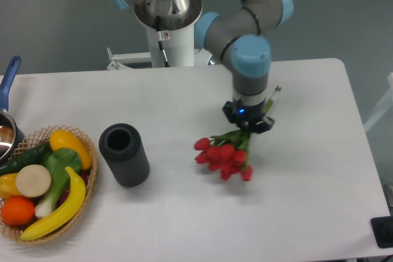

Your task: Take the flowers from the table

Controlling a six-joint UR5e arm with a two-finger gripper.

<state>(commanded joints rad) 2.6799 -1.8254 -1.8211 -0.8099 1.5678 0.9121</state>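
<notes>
White table [307,200], dark cylinder [124,154] standing upright, wicker basket [92,176] of fruit at left edge

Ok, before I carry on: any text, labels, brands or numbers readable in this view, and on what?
No text can be read.
The small white sticker with red marks on the robot base column is too small and blurred to read.
Nothing printed shows on the gripper, the flowers, the dark cylinder or the fruit basket.
</notes>
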